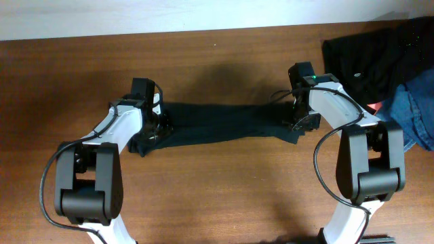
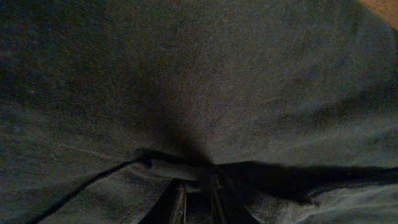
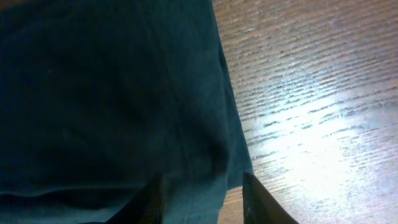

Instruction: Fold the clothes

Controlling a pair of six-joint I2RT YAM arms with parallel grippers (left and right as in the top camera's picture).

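Pincers first: we see left pincer (image 2: 198, 190) pressed nearly together, pinching bunched fold of black T-shirt (image 1: 217, 125). Right pincer (image 3: 202, 190) spread, fingers (image 3: 254, 198) straddling shirt's edge, cloth lying between them, wooden counter (image 3: 311, 93) just beside. Outward, from overhead: we find T-shirt stretched into narrow band between both arms, mid-counter, left end crumpled, right end under right wrist. Far right corner: heap of dark garment (image 1: 380, 54) with blue denim (image 1: 417, 112), apart from shirt.
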